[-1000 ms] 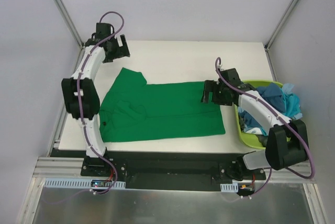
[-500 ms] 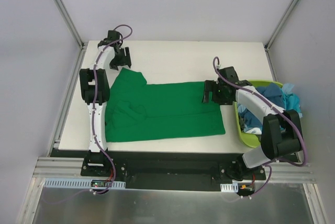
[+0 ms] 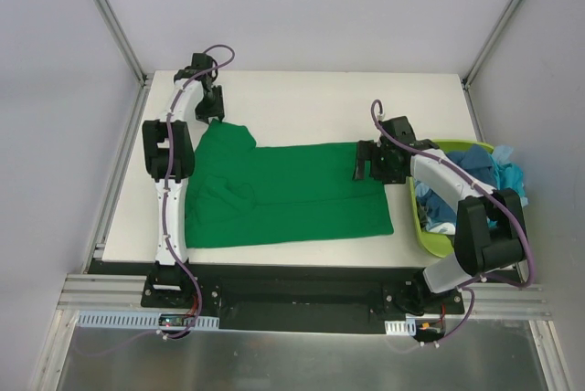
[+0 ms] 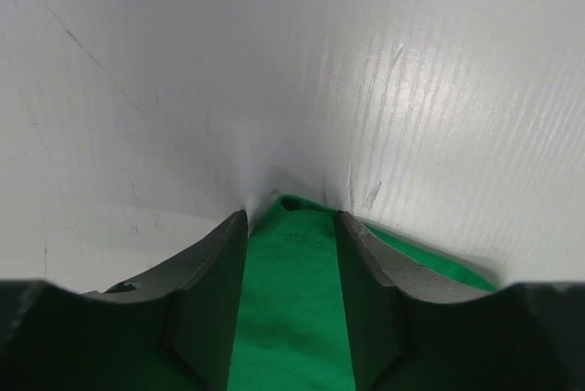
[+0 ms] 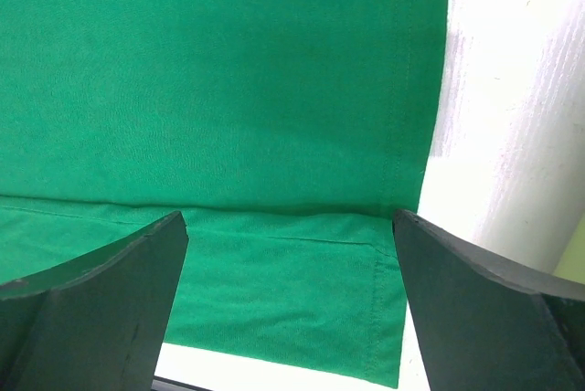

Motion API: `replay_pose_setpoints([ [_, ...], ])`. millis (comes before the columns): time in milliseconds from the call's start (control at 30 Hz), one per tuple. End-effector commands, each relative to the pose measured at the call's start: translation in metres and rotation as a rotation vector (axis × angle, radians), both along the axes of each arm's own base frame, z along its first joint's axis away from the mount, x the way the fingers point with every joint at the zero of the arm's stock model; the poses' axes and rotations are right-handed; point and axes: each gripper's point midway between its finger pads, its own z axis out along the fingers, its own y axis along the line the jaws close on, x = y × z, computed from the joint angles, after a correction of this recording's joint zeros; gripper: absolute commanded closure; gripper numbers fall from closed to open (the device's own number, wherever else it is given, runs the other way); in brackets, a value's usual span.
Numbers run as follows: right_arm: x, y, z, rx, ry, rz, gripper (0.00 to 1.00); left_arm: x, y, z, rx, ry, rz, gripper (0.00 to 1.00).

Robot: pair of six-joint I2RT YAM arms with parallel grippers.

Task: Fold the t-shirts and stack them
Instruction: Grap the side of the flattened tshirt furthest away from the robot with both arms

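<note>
A bright green t-shirt (image 3: pixel 283 195) lies on the white table (image 3: pixel 320 99) with its near side folded over. My left gripper (image 3: pixel 212 115) is down at the shirt's far left sleeve corner. In the left wrist view its jaws (image 4: pixel 291 217) are half closed, straddling the sleeve tip (image 4: pixel 288 300), which lies flat between them and is not pinched. My right gripper (image 3: pixel 366 161) hovers over the shirt's far right hem corner. In the right wrist view it (image 5: pixel 288 217) is wide open above the hem (image 5: pixel 228 71). More t-shirts, dark teal-blue (image 3: pixel 471 167) and light turquoise (image 3: pixel 512 181), lie heaped in the basket.
A lime-green plastic basket (image 3: pixel 430 240) stands at the table's right edge, close behind my right arm. Bare white table shows beyond the shirt at the back. Grey walls and metal frame posts enclose the table.
My left arm swung in and down to the far sleeve corner, and its jaws narrowed around the sleeve tip. The right gripper stayed wide open and barely shifted.
</note>
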Motion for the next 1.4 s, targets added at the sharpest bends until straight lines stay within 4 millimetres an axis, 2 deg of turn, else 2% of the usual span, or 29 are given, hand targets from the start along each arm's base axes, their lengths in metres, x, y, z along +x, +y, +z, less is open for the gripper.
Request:
replay_pose_setpoints([
  [0, 0.005, 0.000, 0.008, 0.006, -0.020, -0.008, 0.04, -0.013, -0.009, -0.010, -0.016, 0.066, -0.059, 0.61],
  [67, 0.006, 0.000, 0.009, 0.007, -0.021, -0.013, 0.04, -0.014, -0.008, -0.011, -0.020, 0.069, -0.060, 0.65],
  [200, 0.015, -0.001, 0.013, 0.001, -0.034, -0.035, 0.04, -0.014, -0.007, -0.011, -0.010, 0.069, -0.058, 0.81],
  [333, 0.034, 0.000, 0.019, -0.007, -0.058, -0.083, 0.04, -0.016, -0.011, -0.012, 0.013, 0.069, -0.085, 0.99],
  [400, 0.051, 0.000, 0.026, -0.013, -0.081, -0.118, 0.04, -0.015, -0.009, -0.013, 0.044, 0.064, -0.090, 1.00],
  [533, 0.087, -0.011, 0.022, -0.076, -0.080, -0.225, 0.04, -0.016, -0.010, -0.013, 0.043, 0.043, -0.107, 1.00],
  [600, 0.113, -0.008, 0.023, -0.092, -0.075, -0.226, 0.04, -0.017, -0.011, -0.013, 0.041, 0.041, -0.111, 1.00],
  [667, 0.135, -0.007, 0.018, -0.123, -0.078, -0.221, 0.04, -0.017, -0.011, -0.013, 0.041, 0.041, -0.112, 1.00],
  [700, 0.144, -0.010, 0.007, -0.156, -0.054, -0.230, 0.02, -0.017, -0.010, -0.013, 0.040, 0.038, -0.111, 1.00],
  [733, 0.154, -0.012, 0.008, -0.178, -0.056, -0.239, 0.01, -0.017, -0.011, -0.013, 0.041, 0.038, -0.111, 1.00],
  [833, 0.170, -0.018, 0.002, -0.239, -0.030, -0.243, 0.10, -0.017, -0.011, -0.013, 0.039, 0.038, -0.115, 1.00],
  [967, 0.172, -0.025, -0.014, -0.269, -0.002, -0.257, 0.17, -0.017, -0.011, -0.013, 0.040, 0.037, -0.116, 1.00],
  [1133, 0.170, -0.029, -0.037, -0.259, 0.045, -0.229, 0.38, -0.018, -0.011, -0.013, 0.040, 0.026, -0.121, 1.00],
  [1233, 0.161, -0.031, -0.047, -0.265, 0.077, -0.234, 0.51, -0.018, -0.012, -0.014, 0.042, 0.021, -0.123, 1.00],
  [1367, 0.154, -0.033, -0.051, -0.262, 0.075, -0.242, 0.60, -0.018, -0.011, -0.014, 0.053, 0.014, -0.124, 1.00],
])
